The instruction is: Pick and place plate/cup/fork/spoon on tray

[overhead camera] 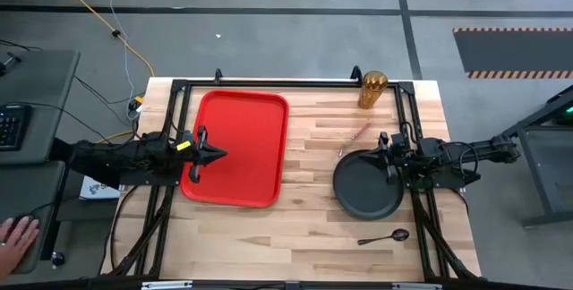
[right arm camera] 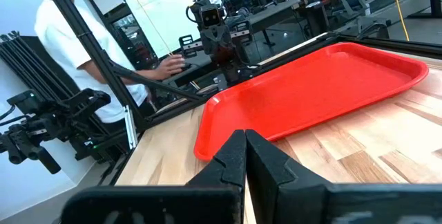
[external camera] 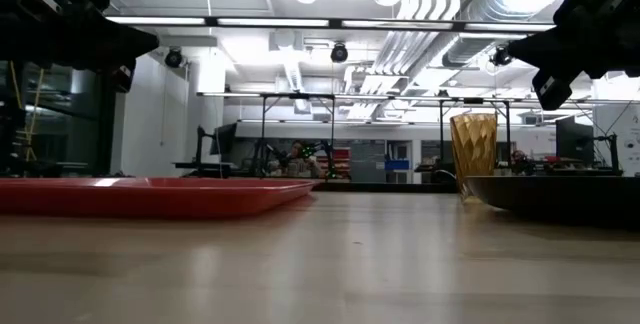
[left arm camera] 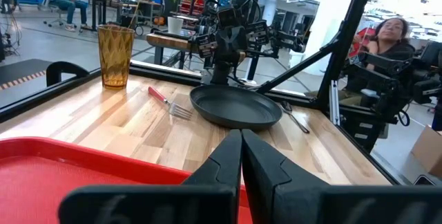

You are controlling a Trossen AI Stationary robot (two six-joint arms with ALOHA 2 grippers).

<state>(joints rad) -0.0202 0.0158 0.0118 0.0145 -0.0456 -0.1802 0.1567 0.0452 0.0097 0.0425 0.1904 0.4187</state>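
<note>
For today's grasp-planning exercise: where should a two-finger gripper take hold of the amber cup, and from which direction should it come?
Grip the cup across its side wall near the rim, coming down from above or level from the table's middle. It stands upright, taller than wide, at the far edge by the frame rail, with open wood beside it. The right gripper, shut over the plate, is probably the nearer one.

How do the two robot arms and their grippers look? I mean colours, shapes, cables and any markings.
Both arms are dark, almost black, and built of chunky jointed segments. The left gripper and the right gripper each end in two tapered black fingers with pointed tips. The left arm has a small yellow marking near its wrist. Thin black cables loop around the right arm. No other markings are legible.
</note>
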